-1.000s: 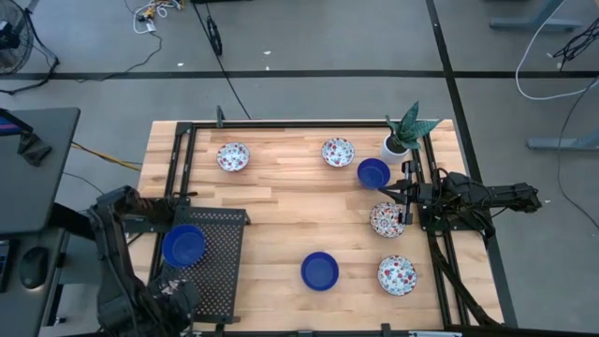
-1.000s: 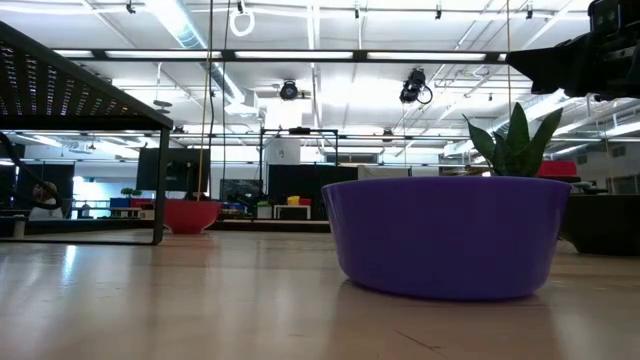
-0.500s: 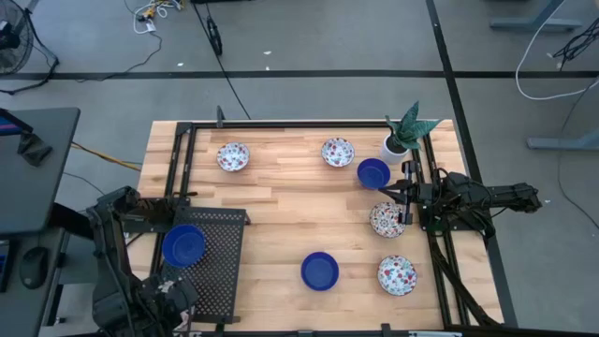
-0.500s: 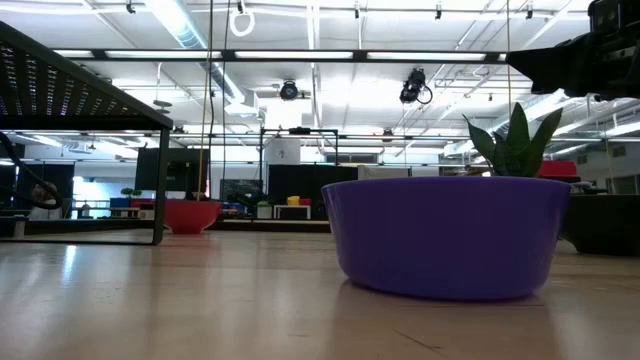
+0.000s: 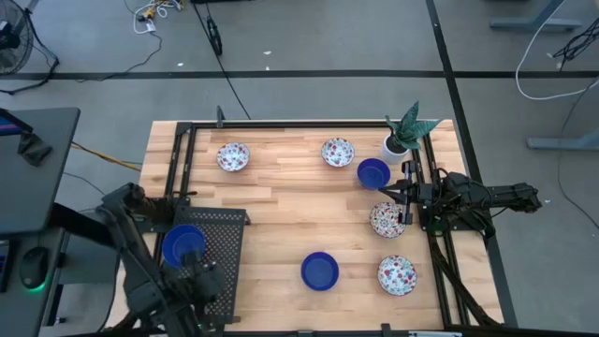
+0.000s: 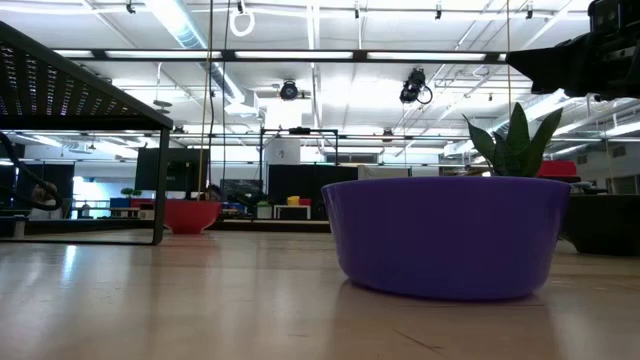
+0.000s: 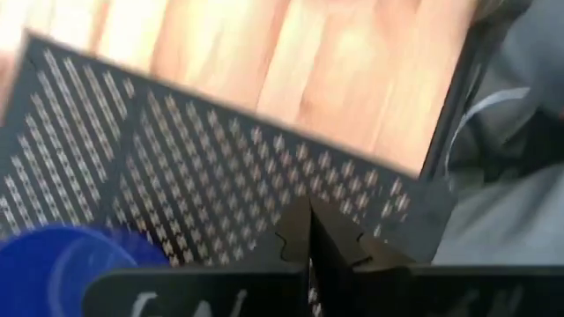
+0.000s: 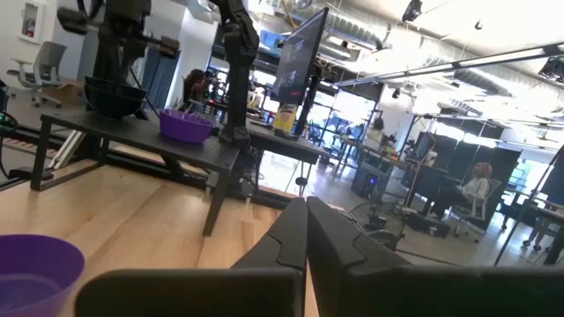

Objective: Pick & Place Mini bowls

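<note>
The high view shows three cobalt blue mini bowls: one (image 5: 183, 245) on the black mesh rack (image 5: 220, 253), one (image 5: 319, 271) near the table's near edge, and one (image 5: 373, 173) beside the white plant pot. Several floral mini bowls rest on the wood: (image 5: 233, 156), (image 5: 338, 151), (image 5: 386, 219), (image 5: 397, 275). My left gripper (image 5: 208, 279) hovers over the rack's near part, shut and empty; its wrist view shows its fingertips (image 7: 308, 236) above the mesh, beside the blue bowl (image 7: 62, 264). My right gripper (image 5: 393, 194) waits at the right edge, shut (image 8: 307, 231), between the blue bowl and a floral bowl.
A white plant pot (image 5: 395, 145) with a green plant stands at the far right corner. A black frame rail (image 5: 299, 124) runs around the table. In the low view the near blue bowl (image 6: 447, 235) fills the foreground, the rack (image 6: 80, 90) at left. Bare wood lies mid-table.
My left arm has swung from the table's near left corner toward the right, and its gripper is now over the near part of the mesh rack. The bowls and my right arm have stayed where they were.
</note>
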